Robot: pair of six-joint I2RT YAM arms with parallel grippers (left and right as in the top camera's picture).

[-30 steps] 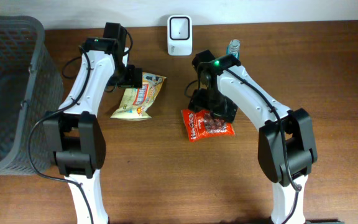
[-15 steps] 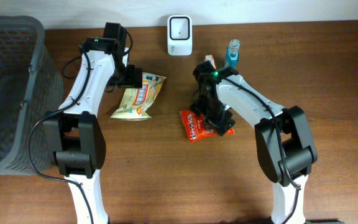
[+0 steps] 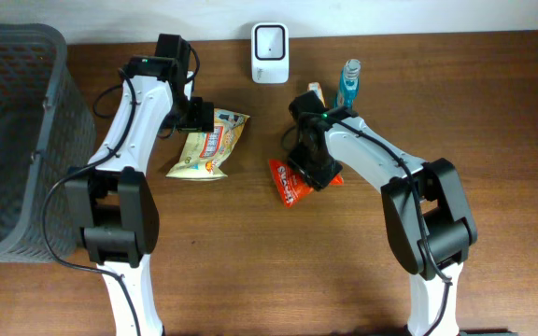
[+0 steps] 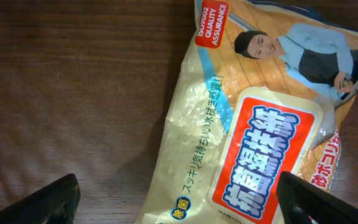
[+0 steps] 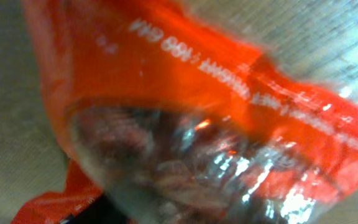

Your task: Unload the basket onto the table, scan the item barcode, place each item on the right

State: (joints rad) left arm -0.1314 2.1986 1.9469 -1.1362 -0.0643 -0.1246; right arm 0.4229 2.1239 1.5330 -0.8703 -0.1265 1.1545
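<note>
Red snack packet sits right under the right hand, can't tell if it's clamped yet. I'd get a firm pinch before lifting toward the scanner, barcode facing it. Left hand gapes wide.

free: table front | blocking: bottle beside scanner, basket far left

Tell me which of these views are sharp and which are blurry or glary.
Overhead view: sharp and evenly lit. Left wrist view: sharp, print on the pale yellow plastic pack of wet wipes readable, with a mild sheen. Right wrist view: badly blurred, the red plastic snack packet fills the frame, white glare specks on its clear window.
</note>
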